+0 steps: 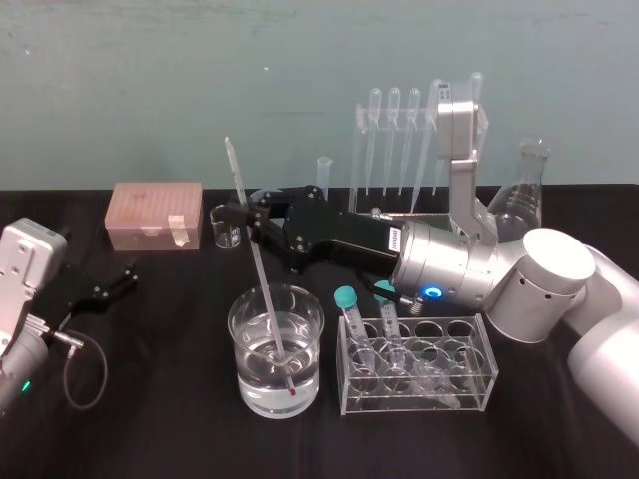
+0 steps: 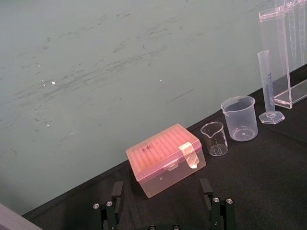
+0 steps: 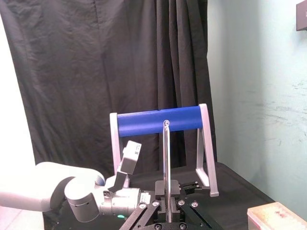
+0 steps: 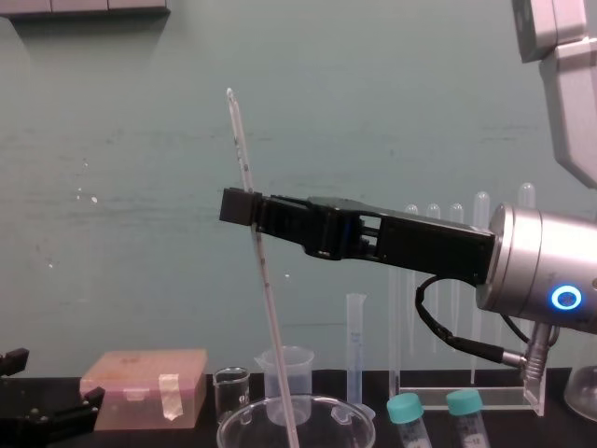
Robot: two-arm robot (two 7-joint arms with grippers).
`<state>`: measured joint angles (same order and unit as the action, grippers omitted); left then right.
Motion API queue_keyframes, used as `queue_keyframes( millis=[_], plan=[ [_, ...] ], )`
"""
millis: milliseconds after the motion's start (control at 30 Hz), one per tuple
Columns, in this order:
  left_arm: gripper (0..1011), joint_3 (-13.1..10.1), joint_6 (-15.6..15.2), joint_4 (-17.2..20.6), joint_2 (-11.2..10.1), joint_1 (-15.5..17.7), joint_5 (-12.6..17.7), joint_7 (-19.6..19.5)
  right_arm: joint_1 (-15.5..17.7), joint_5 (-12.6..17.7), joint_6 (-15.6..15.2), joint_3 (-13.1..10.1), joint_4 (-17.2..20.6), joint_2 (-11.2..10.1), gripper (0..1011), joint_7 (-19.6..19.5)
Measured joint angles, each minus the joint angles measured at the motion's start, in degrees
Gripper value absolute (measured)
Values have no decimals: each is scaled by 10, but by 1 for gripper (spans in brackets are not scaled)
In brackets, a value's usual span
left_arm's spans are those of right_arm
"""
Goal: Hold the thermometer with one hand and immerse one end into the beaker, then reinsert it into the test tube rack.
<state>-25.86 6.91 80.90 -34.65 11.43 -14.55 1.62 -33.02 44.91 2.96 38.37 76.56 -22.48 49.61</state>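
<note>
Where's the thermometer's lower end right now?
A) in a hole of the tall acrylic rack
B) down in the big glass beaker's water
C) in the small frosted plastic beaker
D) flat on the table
B: the right gripper is shut on the tilted thermometer, whose red tip sits under the water in the beaker. The left gripper is parked open at the table's left.

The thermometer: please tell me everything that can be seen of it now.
The thermometer is a long, thin, whitish rod that looks like glass, with small dark marks and a red tip at its lower end. It stands tilted, its upper end leaning to the robot's left. The right gripper is shut on its upper part, well below the top. Its lower end is inside the beaker, under the clear liquid and near the bottom; whether it touches the glass I cannot tell.
</note>
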Motion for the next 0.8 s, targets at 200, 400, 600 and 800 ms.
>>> queue_keyframes(
  millis=[200,400,600,800],
  plan=[
    [1008,0,0,0,0,0,0,0,1,0,0,0,1,-1,56,0],
    [1008,0,0,0,0,0,0,0,1,0,-1,0,2,-1,55,-1],
    [1008,0,0,0,0,0,0,0,1,-1,-1,0,3,-2,56,-1],
    [1008,0,0,0,0,0,0,0,1,-1,-1,0,3,-2,55,-1]
  ],
)
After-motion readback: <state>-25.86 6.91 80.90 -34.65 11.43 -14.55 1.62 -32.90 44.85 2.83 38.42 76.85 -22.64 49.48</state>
